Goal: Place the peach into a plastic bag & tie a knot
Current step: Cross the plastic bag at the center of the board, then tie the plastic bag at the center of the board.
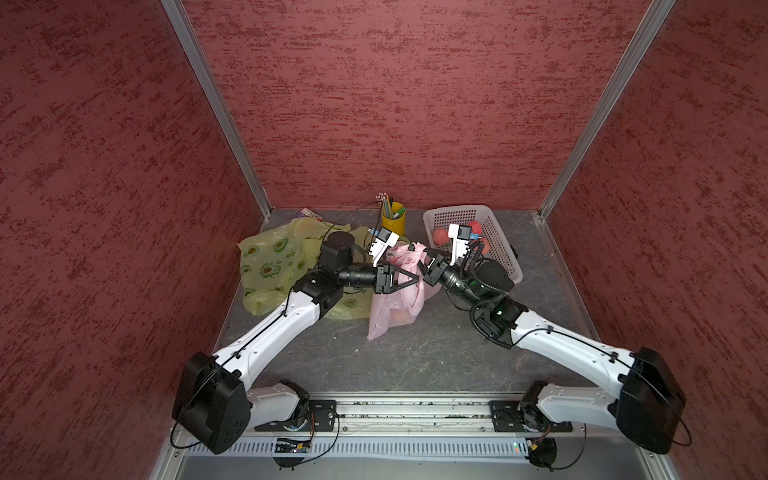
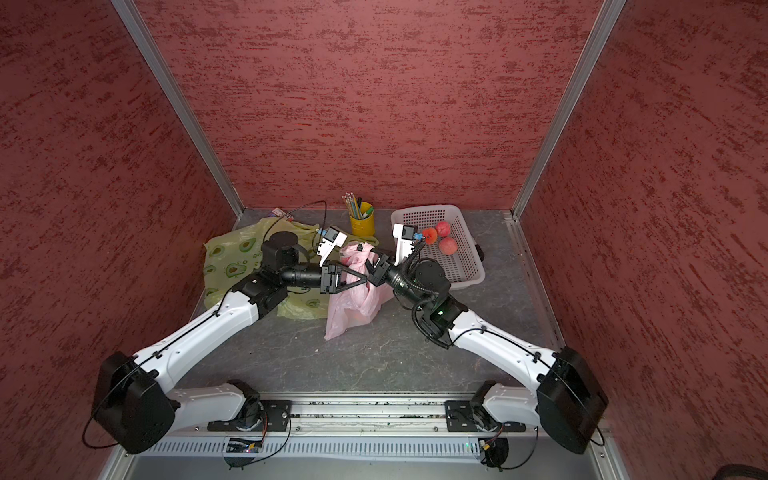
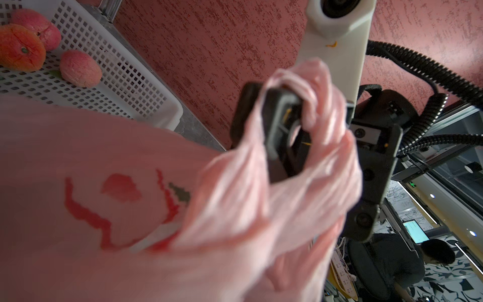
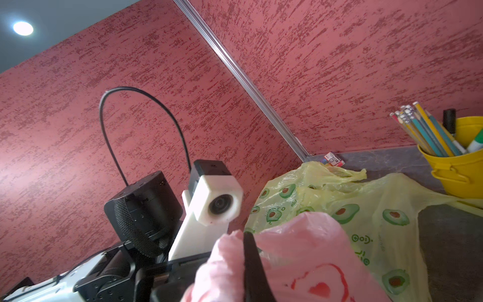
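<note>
Pink bag (image 1: 395, 303) strung between both arms mid-table, and this hold could slip!
Both top views: an orange glow low in the bag's near end reads as the peach (image 1: 400, 318); left gripper (image 1: 415, 278), apart or together, I cannot tell. Left wrist: right gripper (image 3: 269, 123) clamped on a handle loop, and slick film may slide out. Right wrist: its own finger (image 4: 251, 261) presses the film; a snag could tear it.

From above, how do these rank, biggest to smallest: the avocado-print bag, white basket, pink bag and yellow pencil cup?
In a top view:
1. avocado-print bag, largest though partly hidden.
2. white basket and pink bag look about alike, both partly hidden, so unranked.
3. yellow pencil cup, smallest.
</note>
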`<state>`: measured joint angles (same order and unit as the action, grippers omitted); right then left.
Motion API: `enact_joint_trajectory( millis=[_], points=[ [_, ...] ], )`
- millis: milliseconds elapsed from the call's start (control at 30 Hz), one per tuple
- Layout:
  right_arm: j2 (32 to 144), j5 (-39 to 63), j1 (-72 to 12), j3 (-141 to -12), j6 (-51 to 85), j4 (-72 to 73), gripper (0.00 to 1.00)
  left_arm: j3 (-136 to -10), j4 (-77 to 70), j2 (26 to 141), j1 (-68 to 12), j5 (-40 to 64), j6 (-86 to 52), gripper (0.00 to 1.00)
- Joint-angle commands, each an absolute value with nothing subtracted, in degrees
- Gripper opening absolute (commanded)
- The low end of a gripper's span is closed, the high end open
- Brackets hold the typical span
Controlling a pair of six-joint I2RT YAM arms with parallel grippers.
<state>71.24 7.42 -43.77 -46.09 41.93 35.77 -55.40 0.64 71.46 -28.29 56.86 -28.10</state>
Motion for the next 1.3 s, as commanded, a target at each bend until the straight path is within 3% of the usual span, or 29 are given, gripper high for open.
enact_joint_trajectory(
  millis=[0,333,633,1100,1167,1267],
  points=[
    [69.97,4.58,-43.43,-47.72,40.2,34.61,0.0,-58.13,4.55,68.81,-28.39,58.11,-25.67,0.6],
    [70.31,5.26,-42.89,-48.6,39.32,33.14,0.0,-61.88,18.14,60.61,-27.2,59.55,-20.06,0.73],
    [69.54,6.32,-42.8,-48.98,39.26,31.72,0.0,-59.28,20.13,55.83,-16.0,51.0,-19.34,0.74],
    [69.06,8.33,-42.85,-50.62,39.86,31.24,0.0,-53.21,0.49,69.33,-26.62,45.01,-21.1,0.78],
    [69.17,8.27,-42.8,-50.71,40.5,31.76,0.0,-52.93,-2.45,70.7,-28.6,45.21,-21.95,0.7],
    [69.08,7.25,-42.81,-50.51,41.42,33.27,0.0,-50.78,-10.24,72.11,-31.53,46.31,-25.38,0.37]
  ],
)
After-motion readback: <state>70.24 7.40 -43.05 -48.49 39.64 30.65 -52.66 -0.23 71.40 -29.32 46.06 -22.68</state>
